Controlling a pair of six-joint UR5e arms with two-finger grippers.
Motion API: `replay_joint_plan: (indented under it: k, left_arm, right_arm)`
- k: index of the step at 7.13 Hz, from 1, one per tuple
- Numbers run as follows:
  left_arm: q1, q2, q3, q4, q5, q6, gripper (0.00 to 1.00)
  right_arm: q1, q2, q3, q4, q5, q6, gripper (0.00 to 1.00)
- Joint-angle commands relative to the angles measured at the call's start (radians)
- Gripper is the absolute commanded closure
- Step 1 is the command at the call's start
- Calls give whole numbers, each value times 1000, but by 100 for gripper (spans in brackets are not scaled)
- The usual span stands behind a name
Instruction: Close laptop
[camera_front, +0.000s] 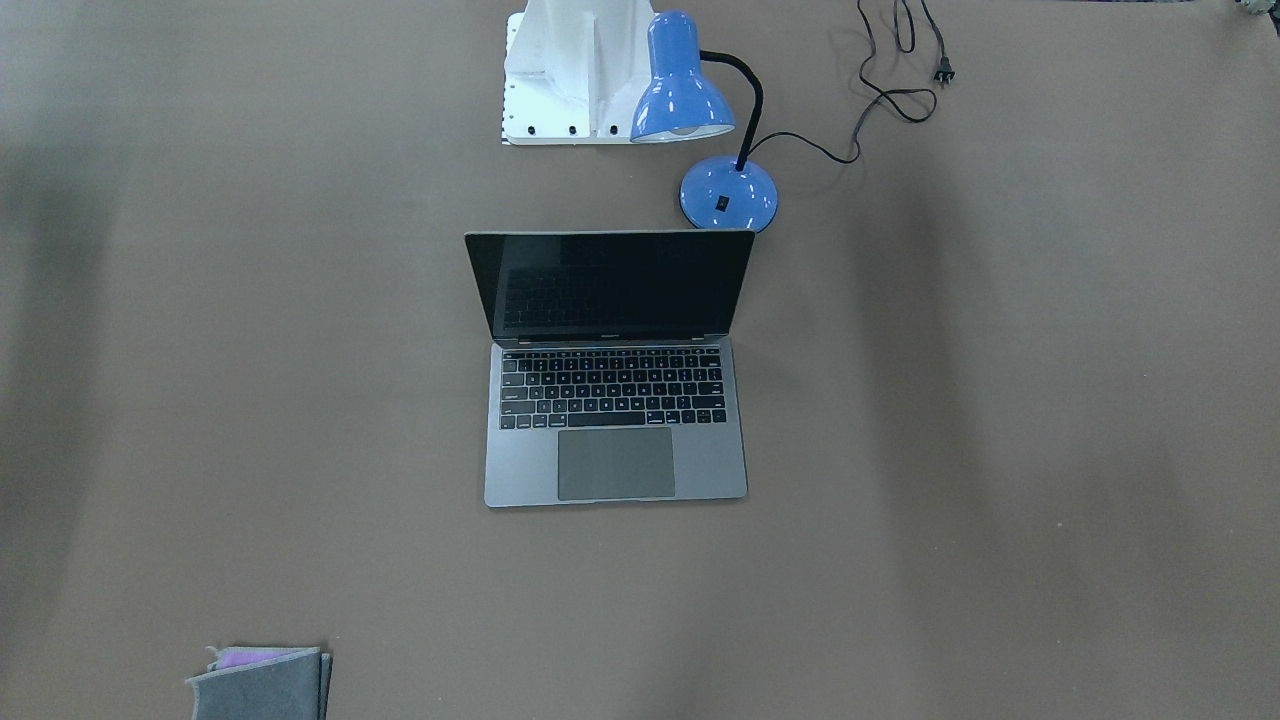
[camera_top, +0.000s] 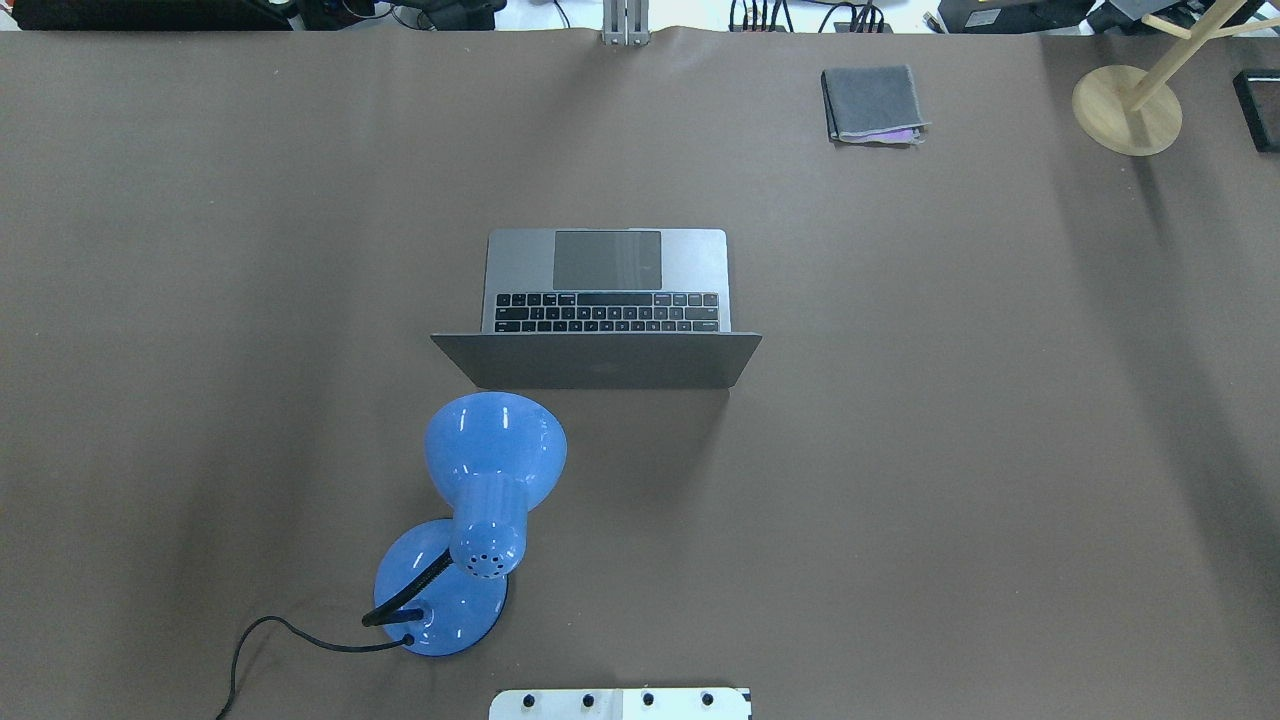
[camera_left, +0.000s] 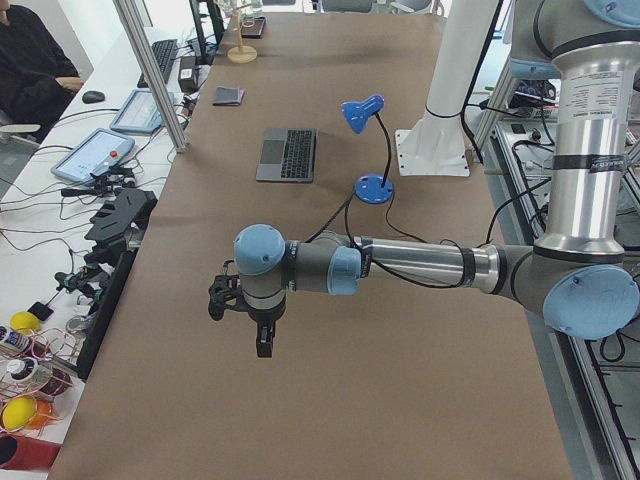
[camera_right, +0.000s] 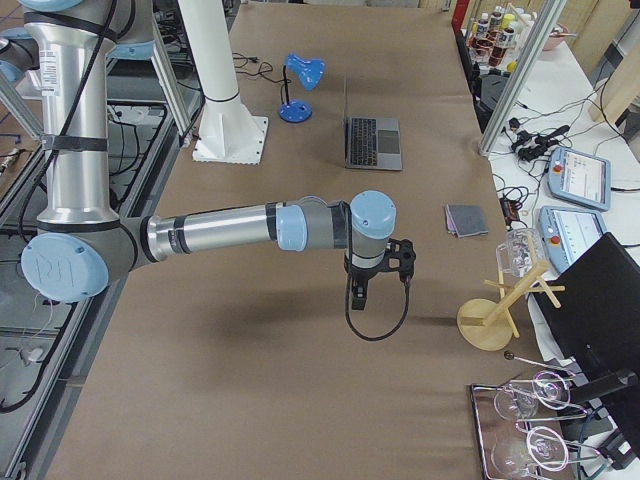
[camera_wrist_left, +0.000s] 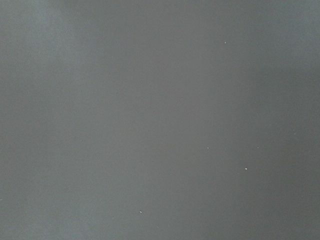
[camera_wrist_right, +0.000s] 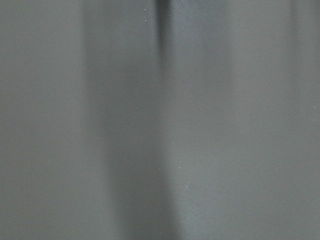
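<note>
The laptop (camera_front: 615, 400) stands open at the middle of the brown table, its black screen upright and dark, keyboard and trackpad facing away from the robot. It also shows in the overhead view (camera_top: 605, 290) and small in both side views (camera_left: 287, 153) (camera_right: 372, 140). My left gripper (camera_left: 262, 345) hangs over the table far to the laptop's left. My right gripper (camera_right: 357, 297) hangs far to its right. Both show only in the side views, so I cannot tell whether they are open or shut. Both wrist views show only bare table.
A blue desk lamp (camera_top: 490, 470) stands just behind the laptop's lid on the robot's side, its cord (camera_front: 880, 100) trailing off. A grey felt pouch (camera_top: 873, 103) lies at the far edge. A wooden stand (camera_top: 1127, 108) is at the far right corner. The white robot base (camera_front: 565, 70) is nearby.
</note>
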Motion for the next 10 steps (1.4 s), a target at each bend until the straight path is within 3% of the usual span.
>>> replay_joint_plan:
  k: [1,8,10]
  left_arm:
    - [0,-5,1,1,1,0,2]
    - [0,1,-9,-1,-1,0,2]
    - [3,-33,-13,6,-1,-11,2]
  right_arm:
    - [0,4,-2,0,0,0,0]
    - [-2,13,10,3,12,0,0]
    - [-78,61,-14,5,-18,2,0]
